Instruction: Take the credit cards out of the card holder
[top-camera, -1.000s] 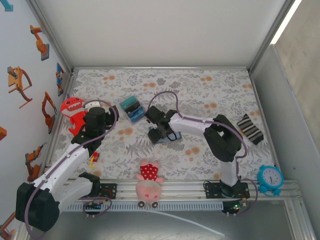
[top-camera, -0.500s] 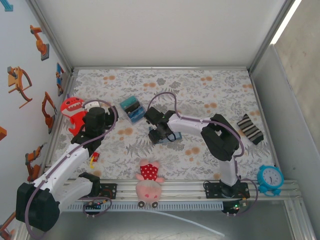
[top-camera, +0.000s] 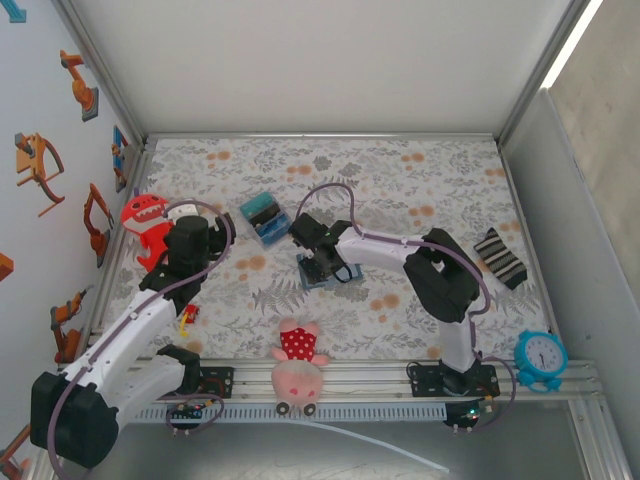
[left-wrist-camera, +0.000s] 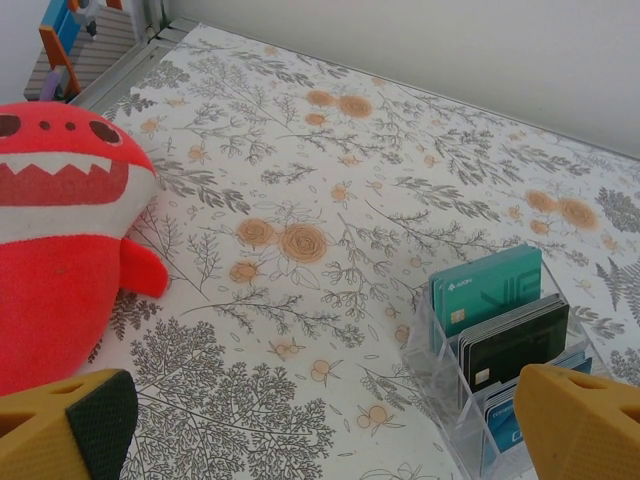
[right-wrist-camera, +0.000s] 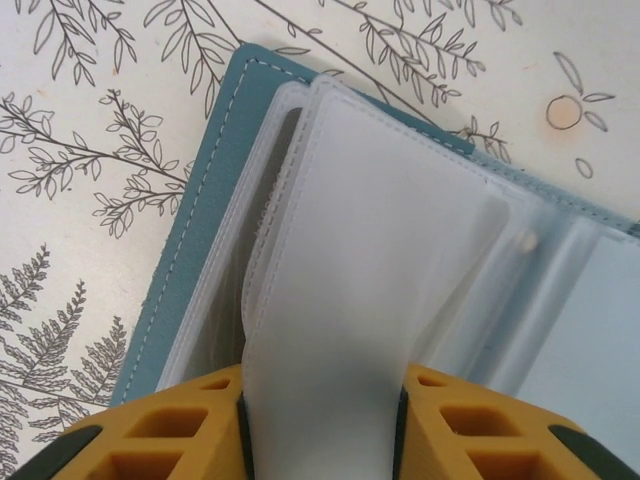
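Looking at the top view: found the card holder (top-camera: 312, 281) lying open on the floral cloth (top-camera: 400, 180) near mid-table, beyond the pink plush (top-camera: 297, 365) and off to the right of the clear card rack (top-camera: 264, 217). Saw the right gripper (top-camera: 325, 262) down on top of it, covering most of it from above.

From the right wrist: made out the card holder (right-wrist-camera: 212, 200) as a slate-blue cover with a rounded corner and pale stitching along the edge, flat on the cloth. Counted several frosted plastic pockets stacked inside, fanned slightly apart. Saw one clear sleeve (right-wrist-camera: 380, 250) curling up off the stack and running between the yellow fingers (right-wrist-camera: 190, 430) of the right gripper (right-wrist-camera: 320, 430). Read that as a pinch on the sleeve, both pads against it. Could not tell whether any pocket held a card; plastic too milky. Caught a thin strip of the second blue panel at the upper right.

From the left wrist: saw the left gripper (left-wrist-camera: 320, 440) with fingers spread wide, nothing between them, hovering over bare cloth. Noted the red toothy plush (left-wrist-camera: 60, 260) just beside the left fingertip and the clear card rack (left-wrist-camera: 500, 340) near the right one, holding upright teal, black and blue cards.

Spotted also a striped sock (top-camera: 500, 257) and a blue alarm clock (top-camera: 541, 358) at the right edge, well apart from the holder.
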